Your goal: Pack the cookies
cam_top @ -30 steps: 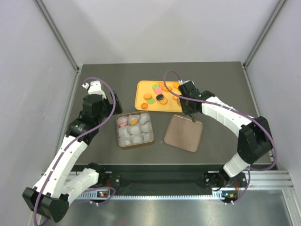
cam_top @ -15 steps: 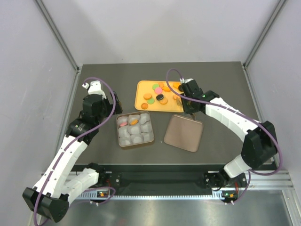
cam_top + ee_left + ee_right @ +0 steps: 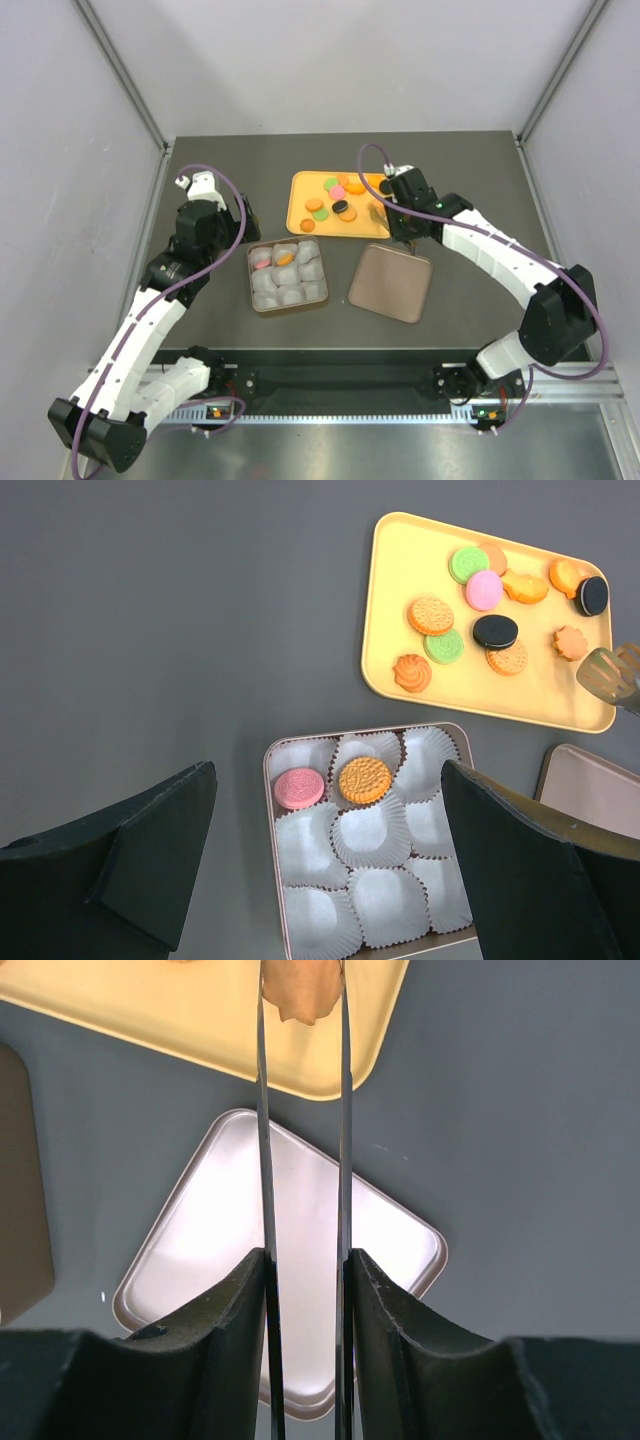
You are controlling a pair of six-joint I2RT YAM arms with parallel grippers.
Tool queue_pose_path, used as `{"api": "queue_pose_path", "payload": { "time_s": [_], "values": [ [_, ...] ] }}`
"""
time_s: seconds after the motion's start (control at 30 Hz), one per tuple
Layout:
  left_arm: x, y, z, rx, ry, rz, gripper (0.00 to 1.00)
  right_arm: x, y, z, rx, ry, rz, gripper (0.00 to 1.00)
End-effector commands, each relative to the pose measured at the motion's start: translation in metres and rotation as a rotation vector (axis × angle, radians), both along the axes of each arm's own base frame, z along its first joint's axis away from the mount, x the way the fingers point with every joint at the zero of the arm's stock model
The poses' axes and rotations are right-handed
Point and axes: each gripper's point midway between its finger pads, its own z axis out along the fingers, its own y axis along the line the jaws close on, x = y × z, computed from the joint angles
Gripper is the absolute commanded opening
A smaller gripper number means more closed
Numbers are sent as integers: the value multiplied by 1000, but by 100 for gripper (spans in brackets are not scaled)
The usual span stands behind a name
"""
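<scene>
I am pinching a scalloped orange cookie (image 3: 300, 998) across its rim in the nearly closed jaws of the right gripper (image 3: 302, 972), top of frame over the yellow tray (image 3: 200, 1040), judging it light, stiff and crumbly, while the left gripper (image 3: 328, 800) is hanging wide open, empty.
</scene>
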Motion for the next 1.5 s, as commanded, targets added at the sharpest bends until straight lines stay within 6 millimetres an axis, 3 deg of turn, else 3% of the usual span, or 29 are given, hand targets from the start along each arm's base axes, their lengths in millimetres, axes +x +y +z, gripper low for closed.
{"api": "queue_pose_path", "payload": {
  "time_s": [0.0,0.2,0.3,0.53,0.93,1.2,1.47],
  "values": [
    [7,-1,9,-15,-47,2,99,2,14,44,90,-102,16,29],
    [6,-1,10,-15,-48,2,99,-19,55,68,112,-140,110,29],
    [7,0,10,-14,-49,5,99,-42,89,73,120,-141,203,30],
    [7,-1,9,-17,-45,4,99,-72,134,73,116,-131,312,31],
    [6,0,9,-15,-47,6,99,-90,169,42,65,-67,403,31],
    [6,0,9,-14,-47,5,99,-87,171,23,24,-42,398,33],
    [6,1,9,-13,-47,8,99,-84,170,26,22,-59,388,41]
  ]
}}
